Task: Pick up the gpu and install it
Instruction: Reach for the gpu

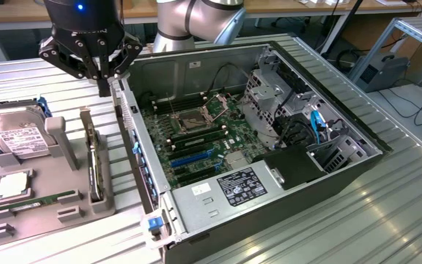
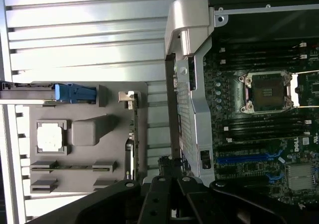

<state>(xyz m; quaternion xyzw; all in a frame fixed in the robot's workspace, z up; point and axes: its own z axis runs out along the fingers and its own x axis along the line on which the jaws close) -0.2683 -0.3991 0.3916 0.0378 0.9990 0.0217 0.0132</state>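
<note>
The gpu (image 1: 92, 159) stands on its long edge in a slot of the grey parts tray (image 1: 42, 214), a thin dark card with a metal end. In the wrist view the gpu (image 2: 132, 134) runs along the tray's side nearest the computer case. My gripper (image 1: 105, 88) hangs shut and holds nothing. It is above the gap between the tray's far end and the case's side wall, higher than the card and apart from it. Its dark fingers (image 2: 169, 176) show closed together.
The open computer case (image 1: 343, 165) lies on its side on the ribbed metal table, with the motherboard (image 1: 196, 137) and its blue slots (image 1: 193, 159) exposed. The tray also holds a hard drive (image 1: 17, 135), a CPU (image 1: 11, 186) and a RAM stick (image 1: 35, 202).
</note>
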